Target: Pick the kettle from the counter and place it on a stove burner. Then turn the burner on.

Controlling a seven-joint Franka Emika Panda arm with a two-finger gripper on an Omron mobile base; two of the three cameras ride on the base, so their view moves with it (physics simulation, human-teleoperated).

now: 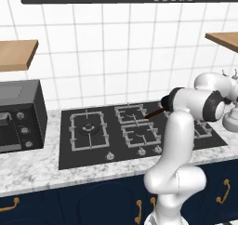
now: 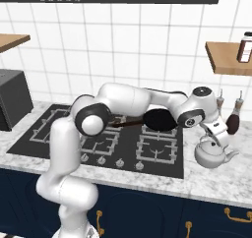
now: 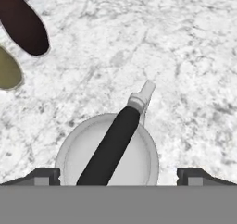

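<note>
Kettle sits on the bench just right of the cooktop, and I hang directly above it. My pincer is spread wide, its tips either side of the kettle's black handle, touching nothing. Seen from my hand, the handle runs slantwise between the tips, so I judge I should roll my wrist until they face its flanks, drop straight, and close at the arch's middle. Two bottles stand near, behind the kettle; I'd lift clear of them.
</note>
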